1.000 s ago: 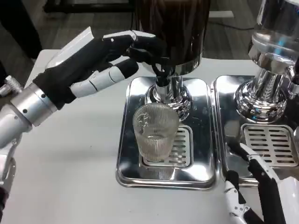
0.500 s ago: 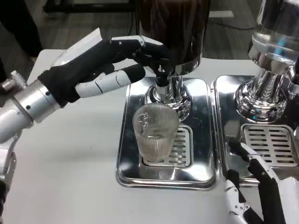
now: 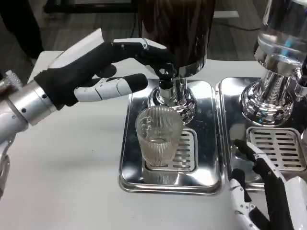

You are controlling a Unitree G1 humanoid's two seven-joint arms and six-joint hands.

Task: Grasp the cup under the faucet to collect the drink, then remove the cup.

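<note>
A clear ribbed glass cup (image 3: 159,135) stands upright on the drain grate of a shiny steel tray (image 3: 132,143), right below the faucet spout (image 3: 166,79) of a dark drink dispenser (image 3: 177,28). My left hand (image 3: 103,72) reaches in from the left, and its fingertips (image 3: 160,57) touch the dispenser's tap area above the cup; it holds nothing that I can make out. Near the bottom right edge, my right hand (image 3: 261,191) waits with its fingers apart, empty, to the right of the cup's tray.
A second steel tray (image 3: 230,120) with its own grate and a chrome dispenser (image 3: 278,62) stands on the right, close above my right hand. The white table (image 3: 62,167) stretches out to the left of the trays.
My left hand has barely moved since a second ago. My right hand has also barely moved. The cup has stayed in place.
</note>
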